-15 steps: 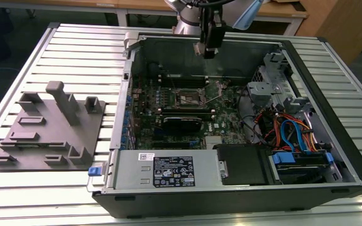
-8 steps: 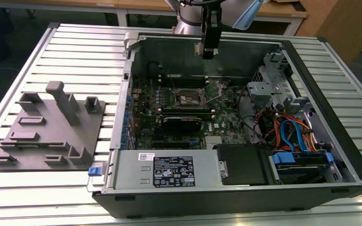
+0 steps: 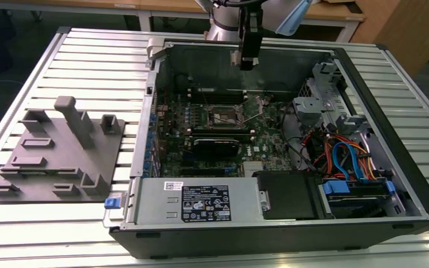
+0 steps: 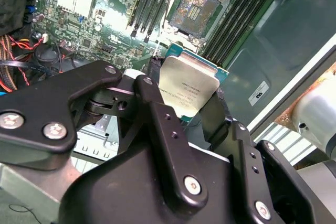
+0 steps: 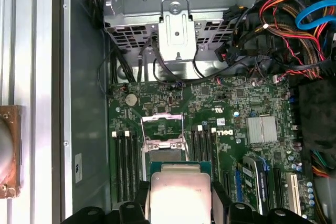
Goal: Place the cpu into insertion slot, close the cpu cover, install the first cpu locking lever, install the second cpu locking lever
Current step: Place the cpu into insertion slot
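The cpu (image 4: 189,85) is clamped between the fingers of my tool (image 4: 186,99), pale metal top showing, held in the air over the green motherboard (image 5: 236,103), near the insertion slot (image 4: 198,4) but not in it (the slot's dark centre lies uncovered). The open computer case (image 3: 274,240) lies on a slatted metal counter (image 3: 87,56), with wooden furniture (image 3: 397,25) behind. A grey fixture plate (image 3: 51,162) sits at the exterior view's left. Long memory slots (image 4: 149,1) flank the socket; coloured cables (image 3: 341,156) and a metal drive cage (image 5: 178,3) crowd nearby.
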Controlling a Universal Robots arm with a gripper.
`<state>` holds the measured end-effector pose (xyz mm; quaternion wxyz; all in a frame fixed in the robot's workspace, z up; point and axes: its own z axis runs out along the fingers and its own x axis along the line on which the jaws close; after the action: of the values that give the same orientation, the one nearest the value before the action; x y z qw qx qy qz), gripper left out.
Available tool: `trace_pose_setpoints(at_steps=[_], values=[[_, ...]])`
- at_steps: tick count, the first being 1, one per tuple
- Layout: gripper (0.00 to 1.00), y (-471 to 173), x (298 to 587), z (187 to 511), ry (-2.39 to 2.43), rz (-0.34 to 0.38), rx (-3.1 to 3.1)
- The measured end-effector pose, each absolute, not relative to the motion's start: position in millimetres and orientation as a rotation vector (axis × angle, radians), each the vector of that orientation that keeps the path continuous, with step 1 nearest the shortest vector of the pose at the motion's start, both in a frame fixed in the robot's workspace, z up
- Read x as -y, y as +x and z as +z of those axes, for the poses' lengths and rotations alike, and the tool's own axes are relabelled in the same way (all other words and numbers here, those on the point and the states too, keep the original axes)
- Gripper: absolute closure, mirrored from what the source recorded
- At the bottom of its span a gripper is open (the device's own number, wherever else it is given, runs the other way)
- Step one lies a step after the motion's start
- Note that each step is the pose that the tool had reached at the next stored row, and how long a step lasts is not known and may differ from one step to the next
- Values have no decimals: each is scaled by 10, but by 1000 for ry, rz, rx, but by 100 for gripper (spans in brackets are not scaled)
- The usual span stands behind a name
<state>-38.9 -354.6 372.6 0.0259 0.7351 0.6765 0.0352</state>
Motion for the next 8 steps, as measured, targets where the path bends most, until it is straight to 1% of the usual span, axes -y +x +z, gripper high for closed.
trace_pose_setpoints(at_steps=[8], values=[[46, -389, 3546, 3726, 2284, 108, -2078]])
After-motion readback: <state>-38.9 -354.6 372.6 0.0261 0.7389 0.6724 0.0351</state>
